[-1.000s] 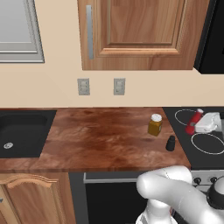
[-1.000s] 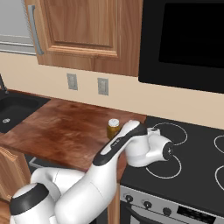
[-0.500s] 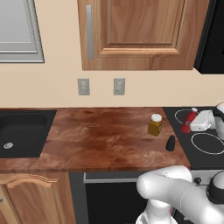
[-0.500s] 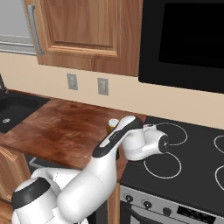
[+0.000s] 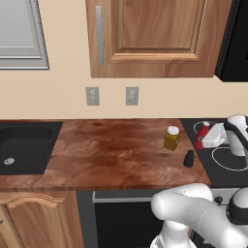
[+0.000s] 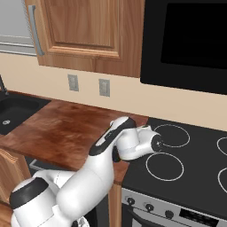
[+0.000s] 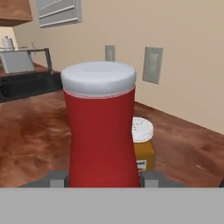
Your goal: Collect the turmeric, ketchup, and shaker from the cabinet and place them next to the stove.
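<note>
Ketchup (image 7: 101,131) clamped between fingers (image 7: 57,179)
Held upright at stove's (image 5: 227,167) left edge, turmeric (image 5: 171,138) and shaker (image 5: 189,158) standing just left on counter (image 5: 106,155)

I'm in a home kitchen. Wood countertop (image 5: 111,155) runs between a black sink basin (image 5: 24,147) on one side and a black glass stove (image 6: 190,159) with white ring markings on the other, steel front with knobs (image 6: 148,208) below. Brown raised-panel wall cabinet (image 5: 150,36) overhead, arched-panel base cabinets (image 5: 34,223) underneath. Two wall outlets (image 5: 112,96) on the beige backsplash. Dark microwave (image 6: 186,42) mounted above the cooktop. Condiments on the counter: turmeric (image 5: 171,138), shaker (image 5: 189,158); ketchup (image 7: 100,131) in my gripper.
</note>
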Robot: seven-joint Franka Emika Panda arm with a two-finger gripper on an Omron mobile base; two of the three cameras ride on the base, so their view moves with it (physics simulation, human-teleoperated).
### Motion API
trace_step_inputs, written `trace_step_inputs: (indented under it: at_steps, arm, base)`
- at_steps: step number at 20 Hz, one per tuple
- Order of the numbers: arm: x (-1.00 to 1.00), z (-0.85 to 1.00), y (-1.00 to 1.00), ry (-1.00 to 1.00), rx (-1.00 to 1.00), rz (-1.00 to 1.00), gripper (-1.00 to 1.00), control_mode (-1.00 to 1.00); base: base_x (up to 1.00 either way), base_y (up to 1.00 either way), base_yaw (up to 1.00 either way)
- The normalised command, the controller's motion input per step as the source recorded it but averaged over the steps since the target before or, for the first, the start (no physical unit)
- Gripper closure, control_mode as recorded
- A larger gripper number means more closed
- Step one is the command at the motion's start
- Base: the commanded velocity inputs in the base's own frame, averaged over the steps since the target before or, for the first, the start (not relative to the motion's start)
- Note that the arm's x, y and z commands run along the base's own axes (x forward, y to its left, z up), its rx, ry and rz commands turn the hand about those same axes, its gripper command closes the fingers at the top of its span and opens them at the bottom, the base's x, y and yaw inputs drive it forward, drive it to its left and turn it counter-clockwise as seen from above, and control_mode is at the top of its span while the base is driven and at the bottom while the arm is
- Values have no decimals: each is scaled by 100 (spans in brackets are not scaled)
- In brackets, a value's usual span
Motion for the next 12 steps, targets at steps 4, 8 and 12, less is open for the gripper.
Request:
trace_step_inputs:
  at_steps: [4,8,12]
  arm:
    - [14,-14,17,0,-4,0,100,-100]
    - [22,-10,1,1,0,4,100,-100]
    - [26,-15,0,2,0,7,100,-100]
  base:
    - [0,0,0]
    - [0,0,0]
    - [0,0,0]
